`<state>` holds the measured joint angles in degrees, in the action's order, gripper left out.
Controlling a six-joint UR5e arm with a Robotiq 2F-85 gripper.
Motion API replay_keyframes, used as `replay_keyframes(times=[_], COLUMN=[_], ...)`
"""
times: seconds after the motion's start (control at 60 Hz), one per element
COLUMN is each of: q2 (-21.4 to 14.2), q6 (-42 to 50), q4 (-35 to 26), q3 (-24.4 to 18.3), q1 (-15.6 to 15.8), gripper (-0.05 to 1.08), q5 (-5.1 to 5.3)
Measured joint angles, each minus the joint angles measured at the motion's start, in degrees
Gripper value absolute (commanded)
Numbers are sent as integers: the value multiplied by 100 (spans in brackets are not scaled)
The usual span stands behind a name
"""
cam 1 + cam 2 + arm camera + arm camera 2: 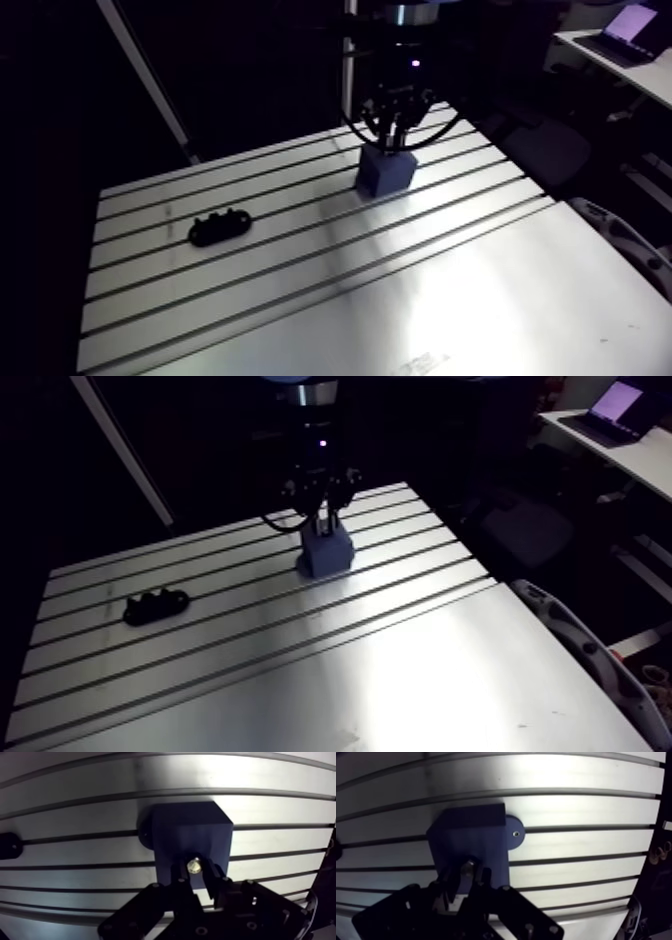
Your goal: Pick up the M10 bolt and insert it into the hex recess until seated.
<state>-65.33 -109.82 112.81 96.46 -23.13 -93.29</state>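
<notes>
Over the blue block on the slotted table, the gripper is seen closed narrowly on the M10 bolt. Only the bolt's pale, metallic end is shown, between the fingertips. The block's recess is hidden beneath them.

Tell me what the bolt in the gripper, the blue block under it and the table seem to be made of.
The bolt looks like metal, maybe brass-toned plated steel: its end glints pale gold. The blue block seems plastic, possibly printed: matte, even colour, no glare. The table is aluminium, bare and brushed: bright sheen, straight slots.
</notes>
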Motion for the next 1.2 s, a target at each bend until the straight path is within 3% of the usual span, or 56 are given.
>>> replay_keyframes(times=[1.2], q2=[-8], q6=[-426], q4=[-10], q3=[17], q1=[38], gripper=[68], q5=[-13])
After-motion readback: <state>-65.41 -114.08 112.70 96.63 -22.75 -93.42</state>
